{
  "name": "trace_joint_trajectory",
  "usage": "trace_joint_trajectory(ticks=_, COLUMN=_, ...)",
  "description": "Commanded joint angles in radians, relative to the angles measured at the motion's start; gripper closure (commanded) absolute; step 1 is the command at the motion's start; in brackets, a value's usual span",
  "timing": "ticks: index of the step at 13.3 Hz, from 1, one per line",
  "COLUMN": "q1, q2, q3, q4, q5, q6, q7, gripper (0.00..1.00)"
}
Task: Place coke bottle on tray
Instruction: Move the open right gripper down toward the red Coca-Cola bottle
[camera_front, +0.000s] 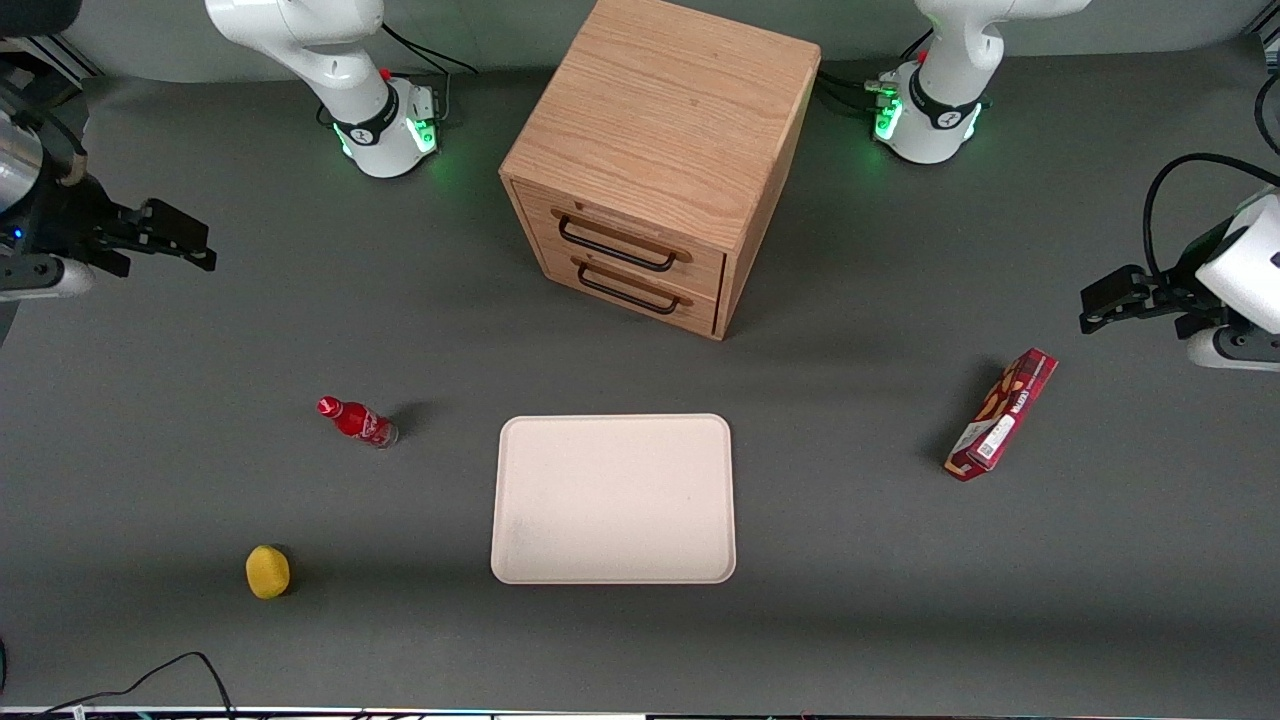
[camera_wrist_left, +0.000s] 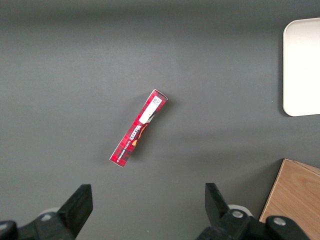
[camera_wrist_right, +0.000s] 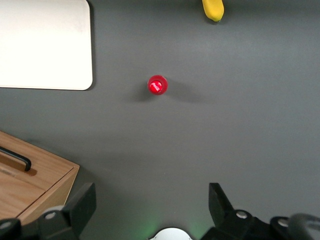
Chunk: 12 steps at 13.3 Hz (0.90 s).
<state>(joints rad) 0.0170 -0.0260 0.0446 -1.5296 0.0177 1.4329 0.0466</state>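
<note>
Nearest the front camera we see a lemon (camera_front: 268, 571) on the gray surface (camera_front: 860, 600), then the tray (camera_front: 613, 498), its edges free. We find the coke bottle (camera_front: 357, 421) upright beside the tray, toward the working arm's end. Our gripper (camera_front: 195, 247) hovers high, well apart, fingers spread, holding nothing.

From the right wrist, we see the red cap (camera_wrist_right: 157, 84) with bare surface around it.

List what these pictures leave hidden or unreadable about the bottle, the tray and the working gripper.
- Coke bottle: the right wrist view shows only its cap from above; in the front view the label script is too small to read.
- Tray: cut off by the edge in both wrist views.
- Gripper: open, high above the table toward the working arm's end.
</note>
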Motion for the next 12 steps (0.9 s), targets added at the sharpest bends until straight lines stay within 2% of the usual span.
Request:
trace_joint_trajectory(ticks=1, q1=-0.003, q2=-0.015, q3=-0.006, q4=-0.015, q5=0.022, q6=-0.006, q7=0.007, gripper=0.00)
trace_joint_trajectory(ticks=7, q1=-0.008, q2=0.049, q3=-0.006, q4=0.009, q5=0.024, q6=0.007, q7=0.018, gripper=0.00)
trace_joint_trajectory(ticks=12, q1=0.006, q2=0.208, q3=-0.003, q4=-0.010, q5=0.024, q6=0.151, q7=0.033, gripper=0.00)
